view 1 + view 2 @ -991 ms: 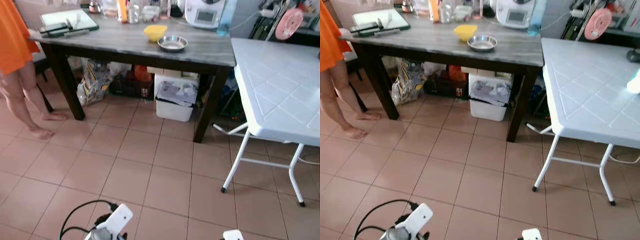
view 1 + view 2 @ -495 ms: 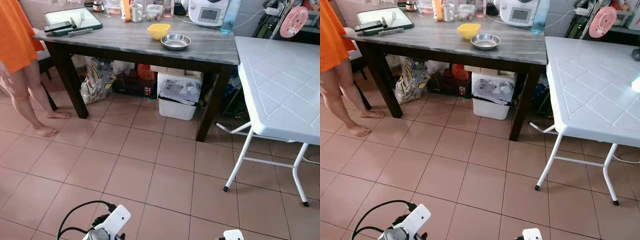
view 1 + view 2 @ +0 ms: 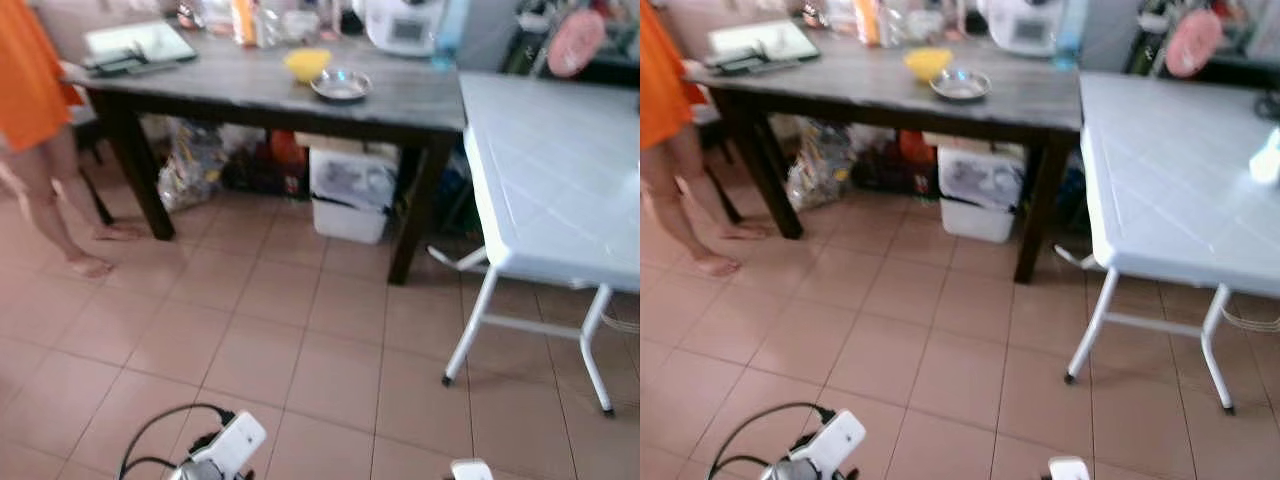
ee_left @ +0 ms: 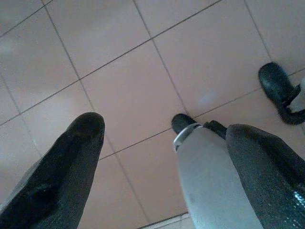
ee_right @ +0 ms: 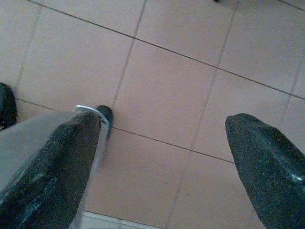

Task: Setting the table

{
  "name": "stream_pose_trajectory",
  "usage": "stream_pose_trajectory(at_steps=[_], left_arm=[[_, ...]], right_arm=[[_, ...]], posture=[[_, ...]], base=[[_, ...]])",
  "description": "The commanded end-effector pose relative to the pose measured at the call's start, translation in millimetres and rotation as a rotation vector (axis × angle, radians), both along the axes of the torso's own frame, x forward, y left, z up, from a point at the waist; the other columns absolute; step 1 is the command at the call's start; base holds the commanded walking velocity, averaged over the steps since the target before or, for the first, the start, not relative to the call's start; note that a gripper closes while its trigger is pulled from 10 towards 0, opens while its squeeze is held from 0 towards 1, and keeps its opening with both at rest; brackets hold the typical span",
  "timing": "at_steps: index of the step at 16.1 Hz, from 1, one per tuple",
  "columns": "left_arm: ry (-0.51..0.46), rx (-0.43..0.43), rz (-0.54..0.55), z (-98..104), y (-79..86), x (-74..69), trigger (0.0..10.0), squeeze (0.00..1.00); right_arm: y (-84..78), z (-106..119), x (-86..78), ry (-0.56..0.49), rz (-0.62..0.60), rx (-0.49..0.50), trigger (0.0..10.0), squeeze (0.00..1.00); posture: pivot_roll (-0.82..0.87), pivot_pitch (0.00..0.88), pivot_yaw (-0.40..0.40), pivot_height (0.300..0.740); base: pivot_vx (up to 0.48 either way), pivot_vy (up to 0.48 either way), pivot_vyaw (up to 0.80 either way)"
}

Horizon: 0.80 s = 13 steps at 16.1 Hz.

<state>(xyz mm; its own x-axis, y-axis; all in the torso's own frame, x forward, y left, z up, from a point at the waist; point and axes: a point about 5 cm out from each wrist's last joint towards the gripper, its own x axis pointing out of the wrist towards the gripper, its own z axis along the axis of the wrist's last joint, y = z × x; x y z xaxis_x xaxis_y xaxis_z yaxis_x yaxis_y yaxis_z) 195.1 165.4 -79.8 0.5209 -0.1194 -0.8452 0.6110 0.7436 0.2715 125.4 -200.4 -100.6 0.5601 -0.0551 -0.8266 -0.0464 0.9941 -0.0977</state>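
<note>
A tiled floor stretches to a dark wooden table beside a white folding table. On the dark table, a yellow bowl sits just beside a metal bowl, with a tray at the far left end. A person in orange stands at that end. The left gripper and right gripper hang over the tiles, fingers spread, empty.
</note>
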Motion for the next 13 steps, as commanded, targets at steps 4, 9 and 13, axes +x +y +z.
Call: stream_pose_trajectory(at_steps=[4,9,13], left_arm=[[0.016,0.027,-0.008,-1.6,8.0,-4.1,10.0,0.00],[0.014,0.032,-0.005,-1.8,9.9,-4.9,10.0,0.00],[0.015,0.036,-0.013,-2.0,9.7,-5.3,10.0,0.00]], right_arm=[[6.5,-2.7,-4.9,0.018,0.001,0.017,10.0,0.00],[7.9,-3.4,-6.7,0.020,-0.014,0.026,10.0,0.00],[7.7,-3.6,-8.6,0.010,-0.067,0.039,10.0,0.00]], posture=[[0.11,0.089,-0.036,0.740],[0.12,0.095,-0.039,0.740],[0.12,0.095,-0.033,0.740]], base=[[0.000,-0.430,0.00],[0.000,-0.447,0.00],[0.000,-0.462,0.00]])
